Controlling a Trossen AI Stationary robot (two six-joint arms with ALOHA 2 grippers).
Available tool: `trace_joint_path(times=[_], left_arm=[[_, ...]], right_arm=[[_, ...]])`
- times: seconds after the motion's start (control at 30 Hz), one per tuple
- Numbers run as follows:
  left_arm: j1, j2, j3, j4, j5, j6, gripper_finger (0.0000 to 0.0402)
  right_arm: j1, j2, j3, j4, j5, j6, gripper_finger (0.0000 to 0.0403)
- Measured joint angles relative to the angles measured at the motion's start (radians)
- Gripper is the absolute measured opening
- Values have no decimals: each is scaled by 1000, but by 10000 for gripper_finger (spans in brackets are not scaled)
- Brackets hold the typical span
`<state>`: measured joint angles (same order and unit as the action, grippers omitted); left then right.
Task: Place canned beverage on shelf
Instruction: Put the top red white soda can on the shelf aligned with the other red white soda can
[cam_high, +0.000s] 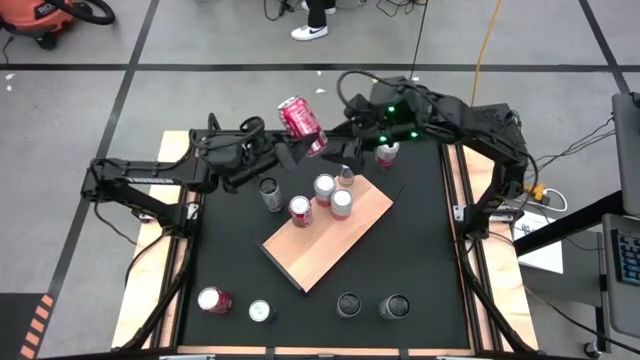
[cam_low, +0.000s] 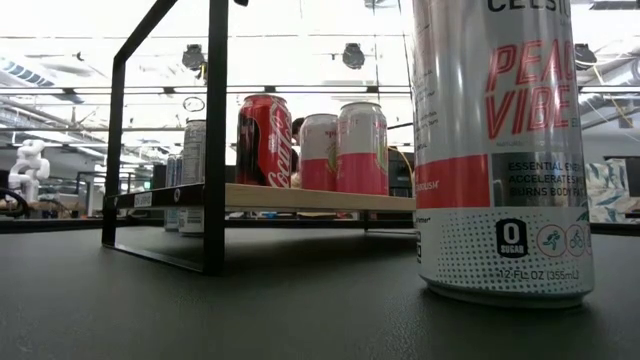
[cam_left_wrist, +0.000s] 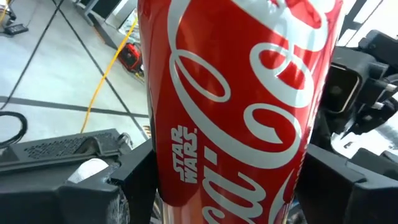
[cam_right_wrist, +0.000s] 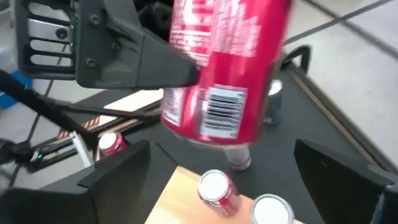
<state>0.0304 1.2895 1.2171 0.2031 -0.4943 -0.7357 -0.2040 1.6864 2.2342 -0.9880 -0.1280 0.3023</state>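
Note:
A red Coca-Cola can (cam_high: 300, 120) hangs tilted above the table's far middle, with my left gripper (cam_high: 308, 142) shut on it; it fills the left wrist view (cam_left_wrist: 236, 106). My right gripper (cam_high: 345, 152) stands open just to the can's right; in its wrist view the can (cam_right_wrist: 224, 68) hangs ahead of its gripper (cam_right_wrist: 224, 180), apart from the fingers. Below lies the shelf (cam_high: 345, 240), a light wooden board on a black frame (cam_low: 215, 150), with three cans (cam_high: 322, 198) upright on its far end. My left gripper pinches the can's side wall (cam_right_wrist: 186, 78) between its two fingers (cam_left_wrist: 134, 180), below the can's middle, toward its bottom end. The fingers come about level from the table's left and lie across the can. The can is lifted clear and leans, its top toward the far left.
Loose cans stand on the black tabletop: one left of the shelf (cam_high: 270, 193), one at its far corner (cam_high: 346, 175), one at the far right (cam_high: 386, 153), several along the near edge (cam_high: 214, 300). A tall Celsius can (cam_low: 500, 150) stands close to the low camera.

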Motion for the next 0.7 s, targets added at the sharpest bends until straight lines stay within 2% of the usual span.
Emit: trace_joint_path(times=[0.13, 0.27, 0.7], left_arm=[[-9, 2, 0, 0, -23, 41, 288], [-11, 2, 0, -1, -35, 61, 288], [-12, 1, 0, 8, -36, 60, 288]], right_arm=[[-13, 27, -1, 41, -51, -1, 386], [-18, 44, -1, 107, -57, -1, 386], [-19, 80, 0, 153, -83, -21, 353]])
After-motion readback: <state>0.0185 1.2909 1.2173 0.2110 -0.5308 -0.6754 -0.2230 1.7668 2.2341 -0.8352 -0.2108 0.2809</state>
